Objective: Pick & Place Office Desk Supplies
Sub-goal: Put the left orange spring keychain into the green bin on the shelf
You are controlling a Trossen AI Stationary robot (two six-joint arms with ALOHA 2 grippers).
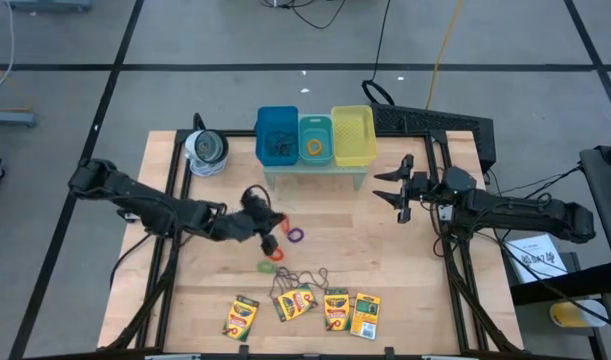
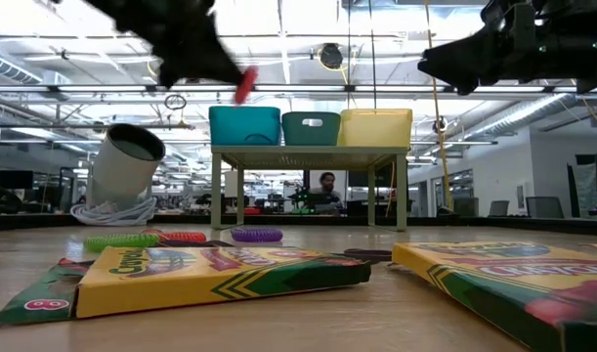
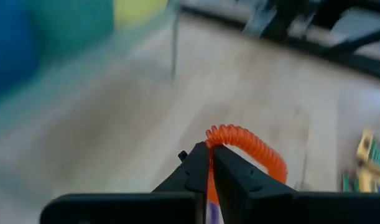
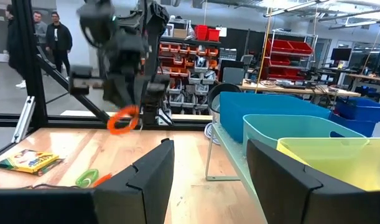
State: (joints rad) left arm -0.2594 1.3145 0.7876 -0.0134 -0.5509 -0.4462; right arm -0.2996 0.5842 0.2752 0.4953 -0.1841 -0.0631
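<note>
We see four crayon boxes (image 1: 303,310) in a row well below the left gripper (image 1: 268,229), long sides pointing away from the bins (image 1: 315,137). Its jaws are pinched shut on an orange ring band (image 3: 245,149), partly hidden between them. The right gripper (image 1: 403,188) hangs open, empty.

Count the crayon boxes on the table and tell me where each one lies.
4, in a row along the table's near edge in the high view: first crayon box leftmost, second tilted under the wiry loops, third, fourth rightmost. None looks hidden.
</note>
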